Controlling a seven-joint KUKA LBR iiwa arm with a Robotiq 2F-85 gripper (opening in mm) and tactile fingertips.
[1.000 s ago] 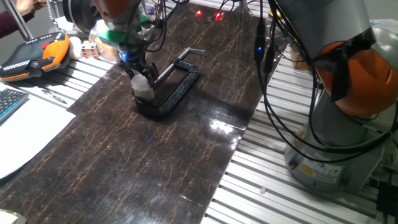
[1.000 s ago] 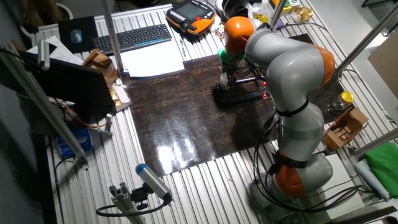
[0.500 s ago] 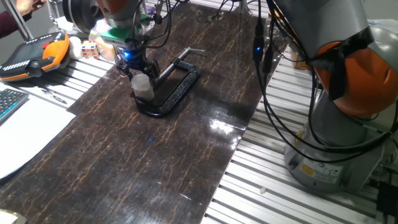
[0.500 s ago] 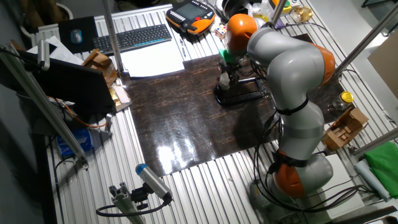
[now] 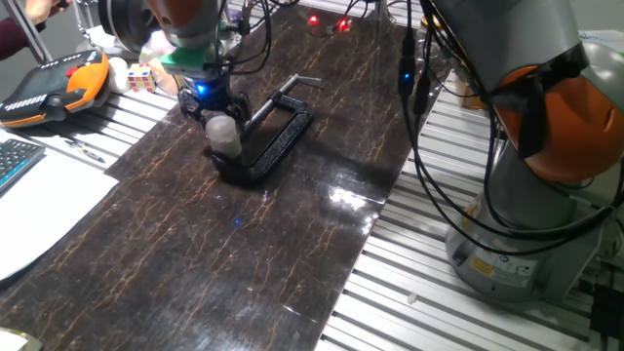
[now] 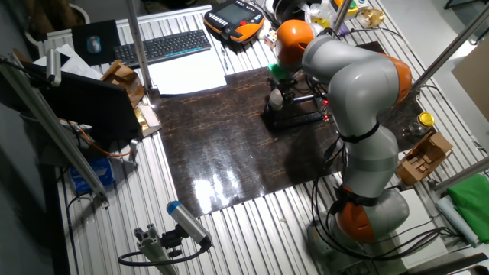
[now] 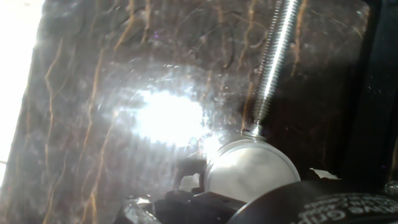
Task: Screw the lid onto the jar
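The small whitish jar (image 5: 227,142) stands clamped in the black C-clamp (image 5: 278,136) on the dark mat. The greyish-white lid (image 5: 221,124) sits on top of it. In the hand view the lid (image 7: 249,171) is a pale round disc, with the clamp's threaded screw (image 7: 272,62) touching its edge. My gripper (image 5: 213,105) hovers just above the lid, fingers spread to either side and holding nothing. In the other fixed view the gripper (image 6: 278,85) hangs over the jar (image 6: 275,99) at the clamp's left end. My fingertips show in the hand view.
An orange-and-black teach pendant (image 5: 54,86) and a small dice-like cube (image 5: 139,78) lie left of the mat. White paper (image 5: 39,210) and a keyboard (image 6: 160,47) lie beyond the mat's edge. The robot's base (image 5: 531,234) and cables stand on the right.
My fingers were already open above the lid and jar. They are still open and at the same height. The jar and clamp have not moved.
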